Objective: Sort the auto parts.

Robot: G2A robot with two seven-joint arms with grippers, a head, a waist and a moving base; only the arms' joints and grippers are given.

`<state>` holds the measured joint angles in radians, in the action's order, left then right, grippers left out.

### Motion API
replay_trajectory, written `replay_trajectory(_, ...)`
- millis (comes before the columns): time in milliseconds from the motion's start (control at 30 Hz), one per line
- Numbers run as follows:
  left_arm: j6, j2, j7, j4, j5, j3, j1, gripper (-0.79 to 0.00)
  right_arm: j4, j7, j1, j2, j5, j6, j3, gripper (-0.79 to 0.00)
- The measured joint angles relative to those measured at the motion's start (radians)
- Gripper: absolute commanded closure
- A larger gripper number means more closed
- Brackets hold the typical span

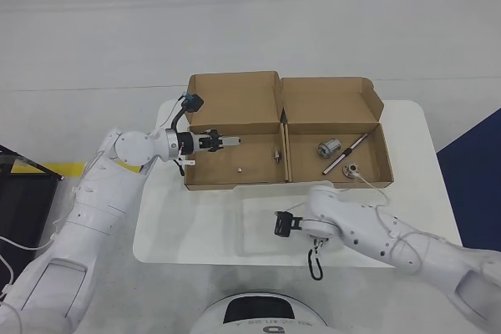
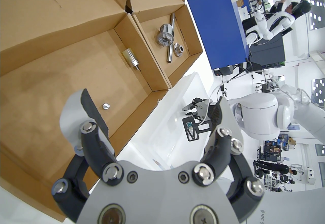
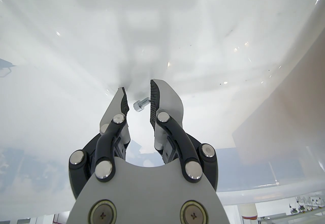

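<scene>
Silver bolt (image 3: pixel 140 104), thread end hidden by a pad (image 3: pixel 153 100), inside narrowly open right pincer (image 3: pixel 137 86); left pincer (image 2: pixel 152 97) agape over box (image 2: pixel 50 75).

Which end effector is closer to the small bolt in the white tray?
Right. The right end effector sits in the tray, open and straddling the bolt. The left end effector is over the left cardboard box, well away from it.

Both arms (image 1: pixel 108 196) are smooth and white. The left gripper (image 2: pixel 152 105) and right gripper (image 3: pixel 138 93) have grey fingers (image 2: pixel 69 113), black links (image 3: pixel 175 131) and shiny screws (image 3: pixel 102 169).
</scene>
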<state>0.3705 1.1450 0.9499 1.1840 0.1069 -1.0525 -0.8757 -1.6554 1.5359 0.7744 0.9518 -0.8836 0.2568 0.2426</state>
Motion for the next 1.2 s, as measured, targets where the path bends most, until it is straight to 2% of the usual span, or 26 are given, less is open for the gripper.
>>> replay_trajectory(200, 0.000, 0.000, 0.000, 0.000, 0.000, 0.000, 0.000, -0.785, -0.015, 0.000, -0.049, 0.009, 0.040, -0.037, -0.043, 0.000)
replay_trajectory(400, 0.000, 0.000, 0.000, 0.000, 0.000, 0.000, 0.000, -0.785, -0.094, 0.000, -0.050, -0.015, 0.040, -0.084, -0.029, 0.000)
replay_trajectory(467, 0.000, 0.000, 0.000, 0.000, 0.000, 0.000, 0.000, -0.785, -0.115, 0.000, -0.041, -0.027, 0.034, -0.097, -0.020, -0.142)
replay_trajectory(567, 0.000, 0.000, 0.000, 0.000, 0.000, 0.000, 0.000, -0.785, -0.135, 0.000, -0.026, -0.046, 0.025, -0.100, -0.011, -0.240)
replay_trajectory(633, 0.000, 0.000, 0.000, 0.000, 0.000, 0.000, 0.000, -0.785, -0.134, 0.000, -0.019, -0.057, 0.018, -0.096, -0.015, -0.259)
replay_trajectory(833, 0.000, 0.000, 0.000, 0.000, 0.000, 0.000, 0.000, -0.785, -0.093, 0.000, -0.035, -0.055, -0.004, -0.090, -0.073, -0.259)
replay_trajectory(1200, 0.000, 0.000, 0.000, 0.000, 0.000, 0.000, 0.000, -0.785, -0.018, 0.000, -0.035, -0.019, -0.027, -0.060, -0.073, -0.243)
